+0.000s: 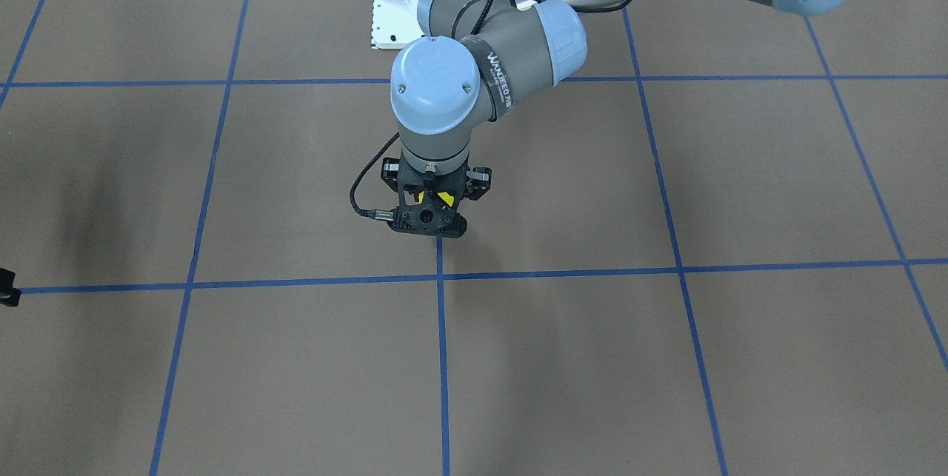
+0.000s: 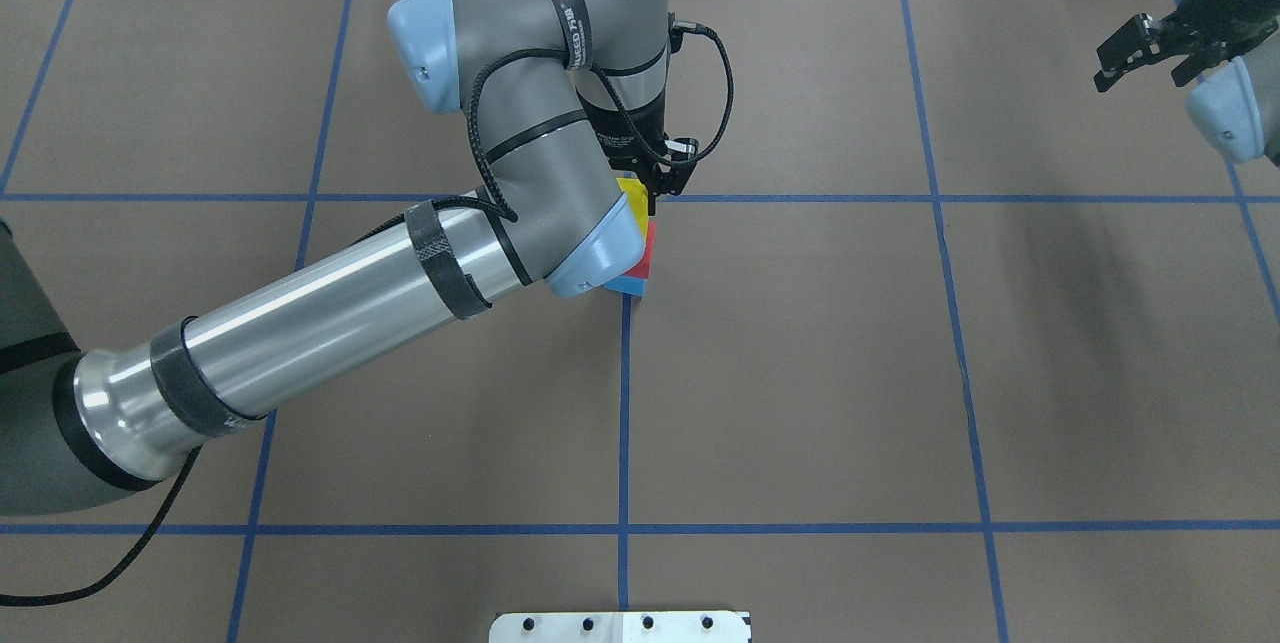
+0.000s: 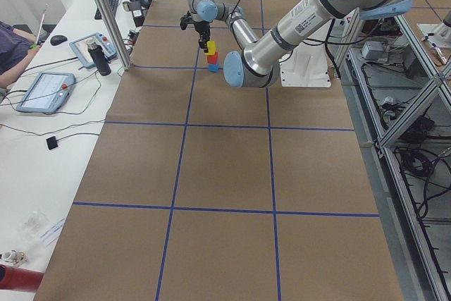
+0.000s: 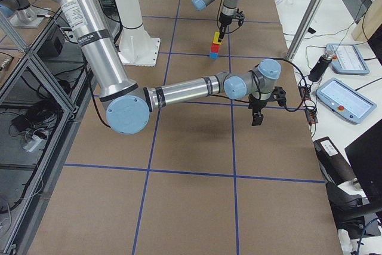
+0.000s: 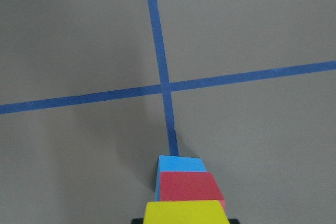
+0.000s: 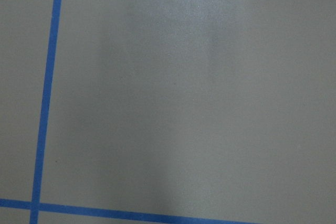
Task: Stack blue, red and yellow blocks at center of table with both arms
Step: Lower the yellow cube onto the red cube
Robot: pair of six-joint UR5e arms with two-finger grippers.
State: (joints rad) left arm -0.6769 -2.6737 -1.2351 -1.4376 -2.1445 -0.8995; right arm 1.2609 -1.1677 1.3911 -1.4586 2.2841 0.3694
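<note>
Note L pincer (image 2: 655, 186) astride yellow block (image 2: 631, 195) atop red block (image 2: 648, 248), blue block (image 2: 630, 284); clamped. R pincer (image 2: 1147, 56): apart, over tabletop (image 2: 800, 373).

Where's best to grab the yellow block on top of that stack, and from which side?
Grip the yellow block by two opposite flat sides, coming straight down from above. It sits atop the red block, so only its top and sides are free.
</note>
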